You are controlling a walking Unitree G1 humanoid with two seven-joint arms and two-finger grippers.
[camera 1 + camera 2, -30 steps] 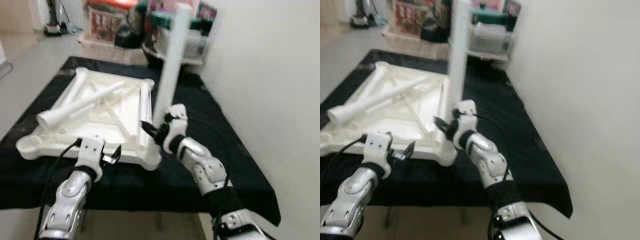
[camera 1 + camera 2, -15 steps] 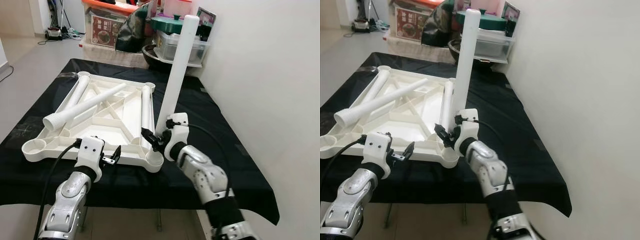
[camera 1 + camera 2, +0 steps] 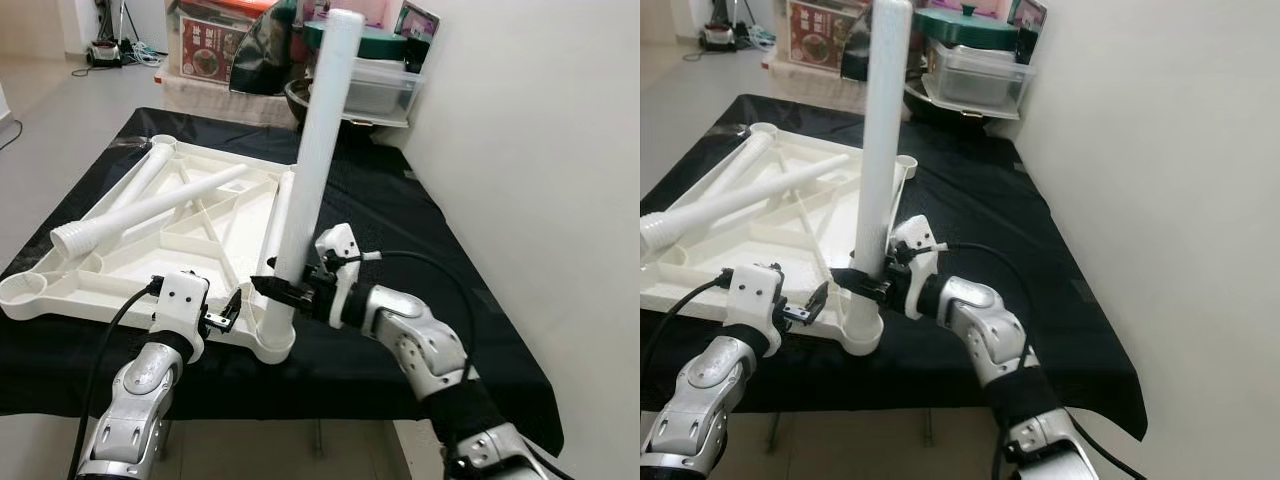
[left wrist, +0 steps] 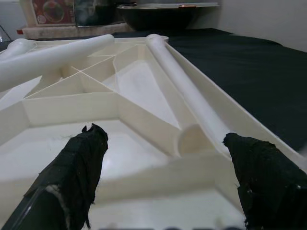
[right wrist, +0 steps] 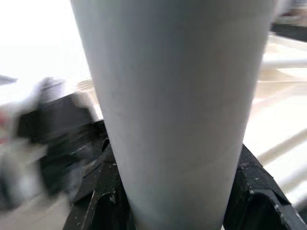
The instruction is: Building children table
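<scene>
Before you, a black-draped table [image 3: 420, 215] stands against a pale wall [image 3: 540, 150], storage clutter behind. On it lies the upturned white plastic tabletop [image 3: 190, 235]. Your right gripper [image 3: 283, 293] clamps the upright white tubular leg [image 3: 312, 170] at its near corner socket; your left gripper [image 4: 163, 177] hovers spread, empty.

Bare black cloth [image 3: 420, 250] along the table's right edge leaves passage beside the upside-down tabletop [image 3: 200, 250]. At that tabletop's near right corner the upright leg [image 3: 312, 170] blocks the way, and loose legs [image 3: 150, 205] cross its ribbed interior. Bins [image 3: 375, 85] apparently crowd the far edge.
</scene>
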